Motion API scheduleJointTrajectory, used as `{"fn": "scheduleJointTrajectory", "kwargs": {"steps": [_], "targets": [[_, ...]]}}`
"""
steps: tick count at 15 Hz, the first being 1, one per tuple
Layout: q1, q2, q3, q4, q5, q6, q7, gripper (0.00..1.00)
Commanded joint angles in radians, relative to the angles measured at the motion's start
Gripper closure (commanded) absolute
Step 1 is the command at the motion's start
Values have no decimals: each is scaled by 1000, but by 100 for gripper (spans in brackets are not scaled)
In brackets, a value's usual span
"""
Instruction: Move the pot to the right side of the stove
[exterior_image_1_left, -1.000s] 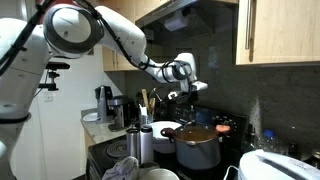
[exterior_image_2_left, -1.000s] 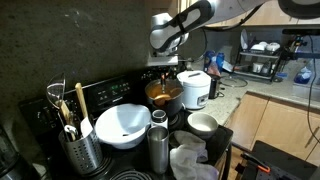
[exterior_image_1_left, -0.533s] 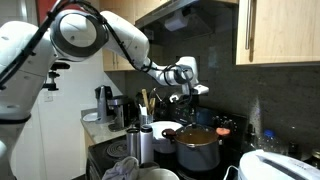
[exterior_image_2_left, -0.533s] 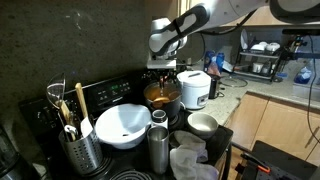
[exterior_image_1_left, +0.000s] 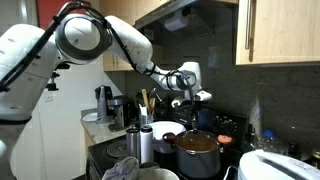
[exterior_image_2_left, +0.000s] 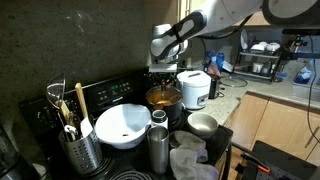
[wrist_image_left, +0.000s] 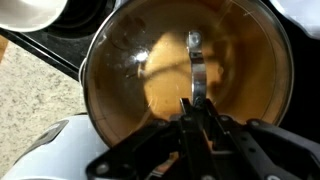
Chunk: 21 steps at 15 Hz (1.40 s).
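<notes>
The grey metal pot with a reddish-brown inside stands on the black stove, and it shows in both exterior views. In the wrist view the pot fills the frame from above. A thin metal strap handle sits on its glass lid. My gripper is right above the pot and shut on this handle. In the exterior views the gripper hangs just over the pot's rim.
A white round bowl sits on the stove beside the pot. A slim steel canister, a utensil holder and a small white cup stand in front. A white rounded appliance stands right beside the pot.
The gripper and the pot have sunk a little, with the arm shifting slightly sideways. The jaws stay shut on the handle.
</notes>
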Motion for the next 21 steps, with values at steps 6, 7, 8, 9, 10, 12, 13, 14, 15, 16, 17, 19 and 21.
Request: {"fn": "scheduleJointTrajectory", "kwargs": {"steps": [6,7,8,9,10,12,13,14,15,16,17,19,21], "targets": [[8,-10,-16,-6,61,36,24,95],[9,-8,-17,-8,64,39,23,95],[9,-9,-17,-10,66,44,21,95],[12,-12,-19,-13,62,48,23,95],[13,-14,-20,-14,61,48,22,95],[14,-15,-21,-15,57,47,21,60],[15,-17,-23,-15,53,45,22,58],[16,-20,-25,-11,49,43,21,53],[16,-24,-26,-7,48,44,22,45],[17,-32,-26,-5,44,39,24,38],[18,-38,-27,-2,40,37,27,31],[21,-53,-27,4,33,24,27,16],[21,-68,-23,10,32,8,21,1]]}}
